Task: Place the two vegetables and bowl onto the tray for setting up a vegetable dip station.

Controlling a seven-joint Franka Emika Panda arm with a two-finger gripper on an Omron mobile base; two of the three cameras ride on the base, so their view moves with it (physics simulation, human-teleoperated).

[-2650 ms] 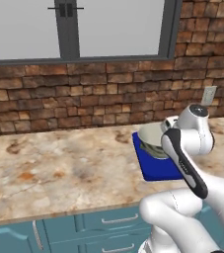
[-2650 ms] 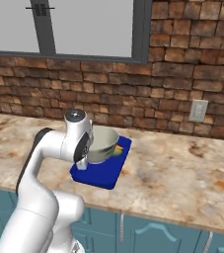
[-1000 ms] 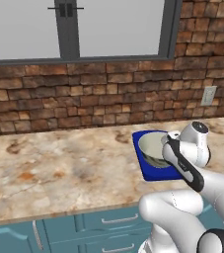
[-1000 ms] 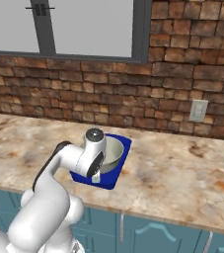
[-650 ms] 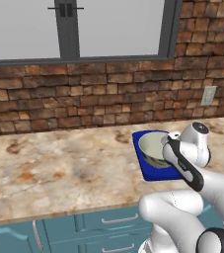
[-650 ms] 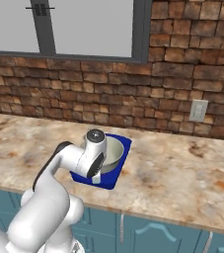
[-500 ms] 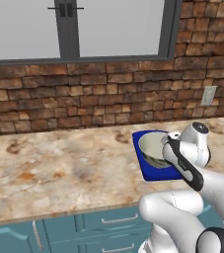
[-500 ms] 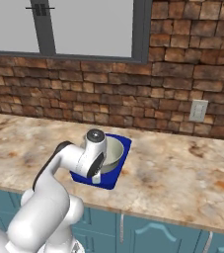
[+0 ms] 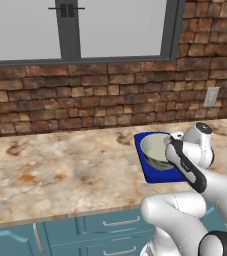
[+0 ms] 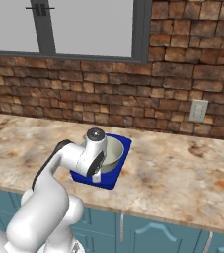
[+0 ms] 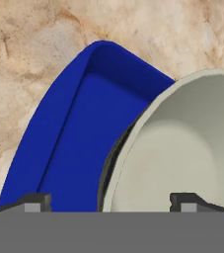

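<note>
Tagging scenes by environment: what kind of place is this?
A rendered home kitchen, most likely. A speckled stone counter runs over teal cabinet drawers, backed by a brick wall with a window and a wall outlet. A bowl sits on a blue tray.

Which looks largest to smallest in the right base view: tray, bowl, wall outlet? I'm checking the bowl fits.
1. Tray, though the arm hides part of it.
2. Bowl, narrower than the tray.
3. Wall outlet, smallest, but farther away, so less sure.
</note>
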